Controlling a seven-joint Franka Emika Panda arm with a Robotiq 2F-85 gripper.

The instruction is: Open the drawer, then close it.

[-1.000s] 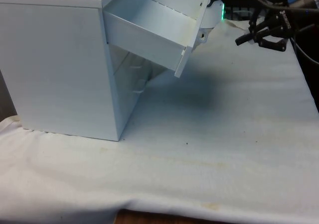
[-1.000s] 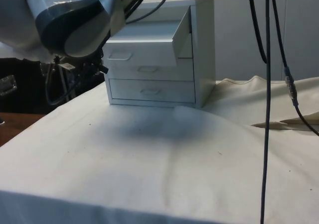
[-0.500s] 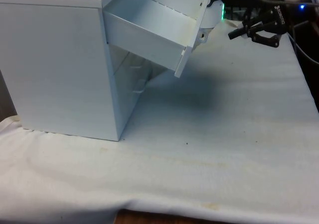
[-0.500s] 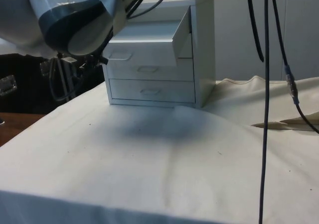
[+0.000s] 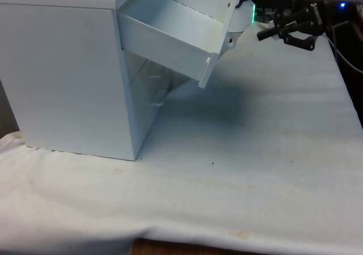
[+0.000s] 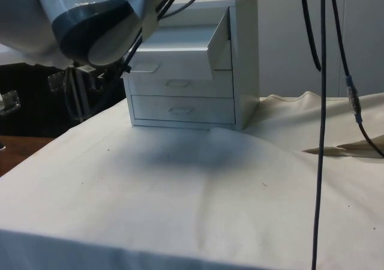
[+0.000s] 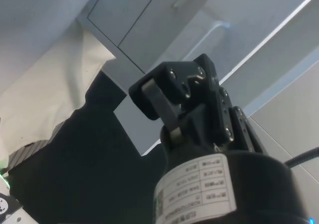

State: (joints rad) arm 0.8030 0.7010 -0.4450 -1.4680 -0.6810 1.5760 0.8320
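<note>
- White chest (image 5: 68,73) stands on the cloth (image 5: 255,153), at the front view's left, its blank side panel facing that camera.
- Its top drawer (image 5: 176,31) is pulled well out — the box juts from the chest toward the front view's right, its inside bare as far as I can see.
- In the side view the same drawer (image 6: 174,57) hangs forward of the two below it, and its front panel sags a little downward.
- The middle drawer (image 6: 180,85) and bottom drawer (image 6: 183,109) sit flush in the chest, each with a small protruding handle.
- My gripper (image 5: 271,33) hovers in the air at the far end of the table, off to the front view's right of the drawer front — apart from it, touching nothing.
- Its fingers point back toward the drawer, roughly level.
- In the wrist view one finger (image 7: 162,104) shows dark against pale cabinet doors; the two look close together with nothing between them, but how wide the gap is I cannot tell for certain.
- In the side view my arm (image 6: 84,18) looms large in the near corner, with cables (image 6: 321,102) hanging down across the picture.
- The cloth under the open drawer carries a soft shadow.
</note>
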